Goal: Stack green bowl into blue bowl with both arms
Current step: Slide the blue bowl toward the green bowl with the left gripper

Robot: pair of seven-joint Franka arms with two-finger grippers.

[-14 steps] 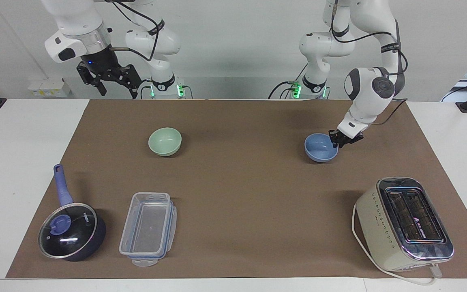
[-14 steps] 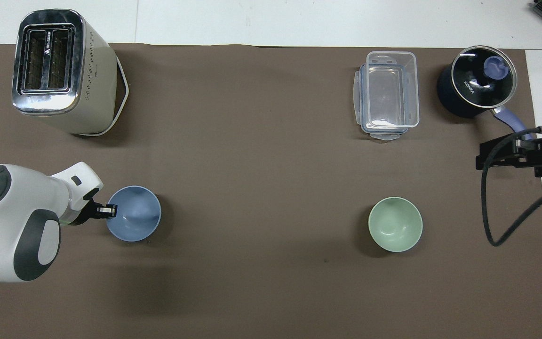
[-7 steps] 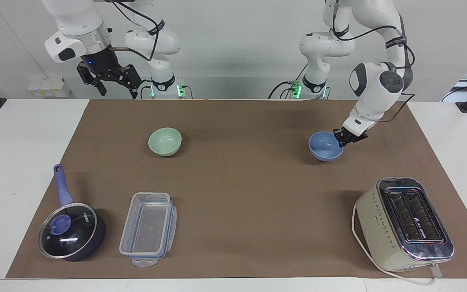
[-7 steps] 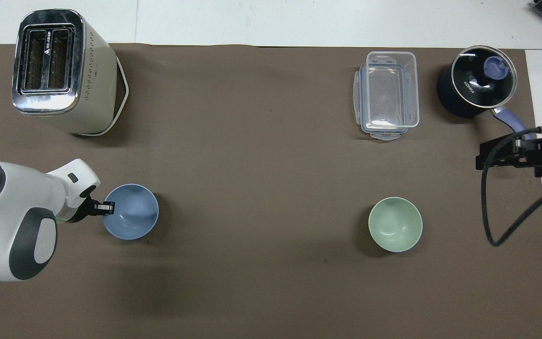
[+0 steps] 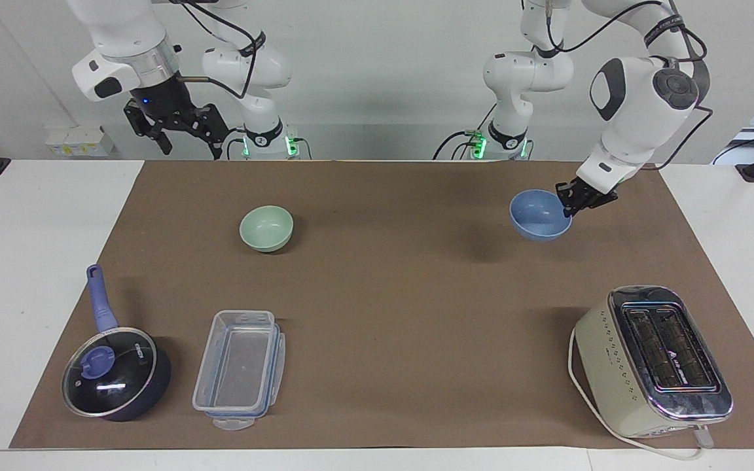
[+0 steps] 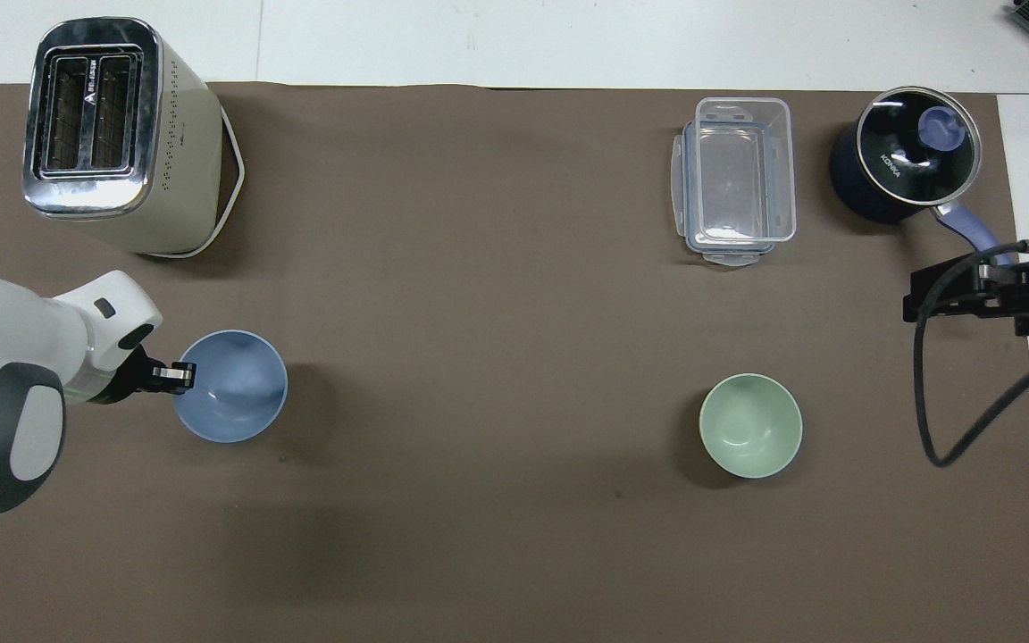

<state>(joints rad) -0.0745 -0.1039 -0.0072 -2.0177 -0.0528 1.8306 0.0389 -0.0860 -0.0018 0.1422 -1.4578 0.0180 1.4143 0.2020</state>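
**A:** Facing view first. The left gripper [image 5: 571, 204] is clamped on the rim of the blue bowl [image 5: 539, 216], and the bowl hangs clear of the brown mat [image 5: 390, 288], its shadow lying on the mat below it, off to the bowl's side nearer the right arm.

**B:** And the right gripper [image 5: 177, 131]?

**A:** Raised, over the table edge at the right arm's end, waiting, its jaws spread wide with nothing between them. The green bowl [image 5: 266, 227] sits upright on the mat, well apart from the blue one, toward the right arm's end.

**B:** What else is on there?

**A:** A saucepan [image 5: 114, 373] with a glass lid, a clear plastic container [image 5: 238, 369] just beside it, and a toaster [image 5: 655, 360] at the left arm's end, all farther from the robots than the bowls.

**B:** Overhead view now.

**A:** Left gripper [image 6: 177, 376] pinching the blue bowl [image 6: 233, 402] at the rim on the side toward its own arm, bowl mouth up. The toaster [image 6: 117, 134] is farther out than it. The green bowl [image 6: 751, 426] stands alone on the mat [image 6: 497, 268]. The right gripper [image 6: 970, 290] shows at the frame's edge, close to the saucepan [image 6: 903, 165] handle; from here I cannot tell how its fingers stand. The container [image 6: 736, 179] lies beside the saucepan.
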